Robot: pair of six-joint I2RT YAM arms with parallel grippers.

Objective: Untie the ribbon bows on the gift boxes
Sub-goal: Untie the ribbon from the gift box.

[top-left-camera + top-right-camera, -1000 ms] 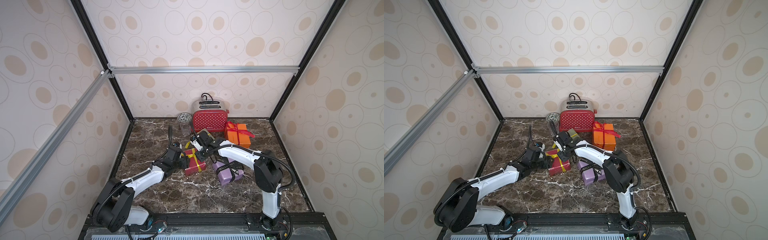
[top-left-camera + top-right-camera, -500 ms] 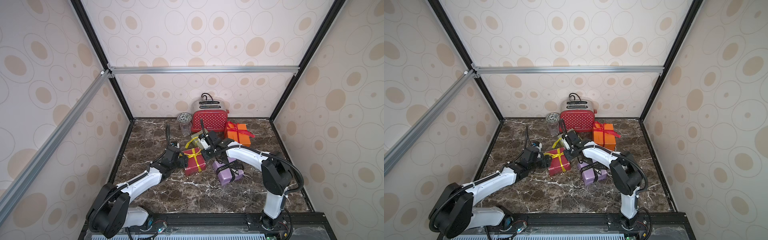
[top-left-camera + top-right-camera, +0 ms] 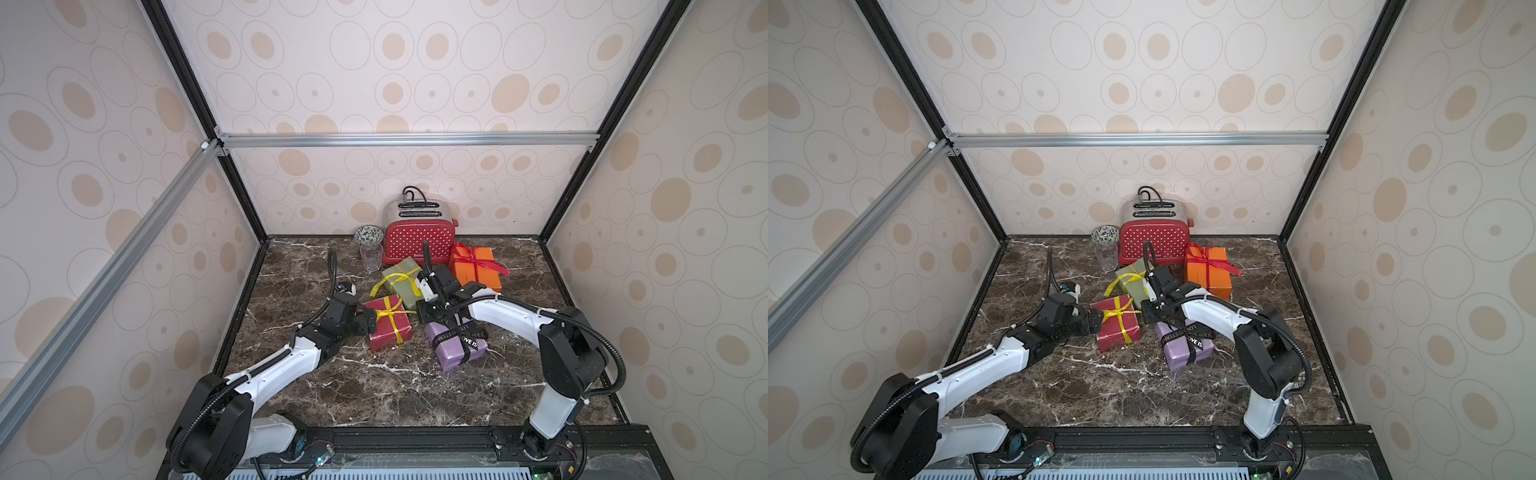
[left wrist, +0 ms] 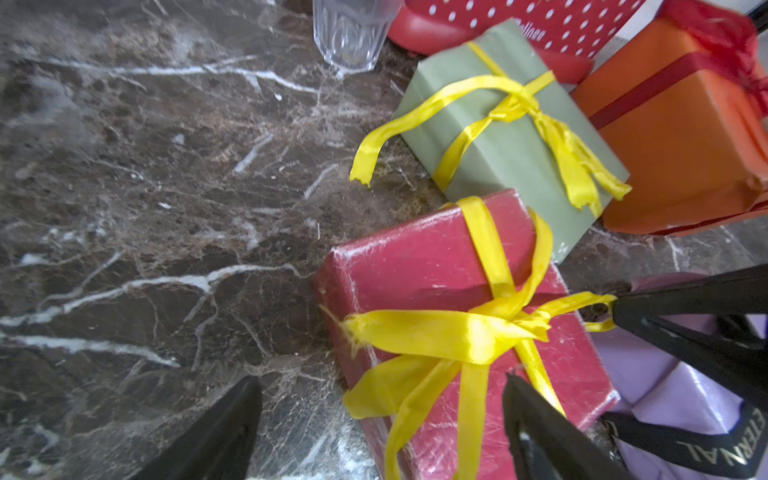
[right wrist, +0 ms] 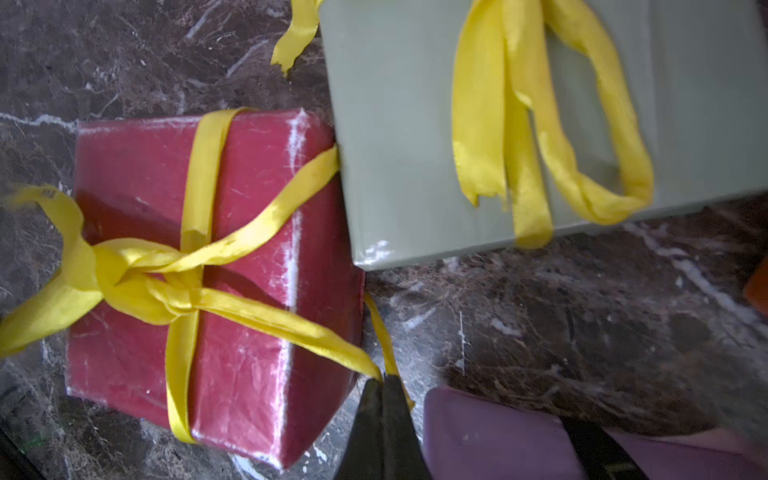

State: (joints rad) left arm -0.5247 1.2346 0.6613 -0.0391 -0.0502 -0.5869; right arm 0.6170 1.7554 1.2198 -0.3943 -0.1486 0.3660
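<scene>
Untying the bow on the dark red gift box (image 3: 388, 332) looks to be the step in hand. In both top views that box sits mid-table between the two arms. The olive green box (image 3: 401, 279) is just behind it, the lilac box (image 3: 459, 347) is near its right side, and the orange box (image 3: 476, 270) is beside the red dotted toaster (image 3: 417, 245). The left gripper (image 3: 371, 322) is at the box's left edge, the right gripper (image 3: 420, 312) just off its right edge.

From the left wrist, the left gripper's jaws stand wide apart and empty, one finger over the marble table (image 4: 145, 187) and the other above the box top. The yellow ribbon (image 4: 436, 332) lies between them, and its loops and knot (image 4: 521, 322) look intact.

From the right wrist, the right gripper is pinched closed on one tail of that ribbon just past the box's corner. The strand runs fairly straight back to the knot.

Next, I judge, the right arm needs to draw that tail away from the box along its own line, while the left gripper braces the box against sliding.
</scene>
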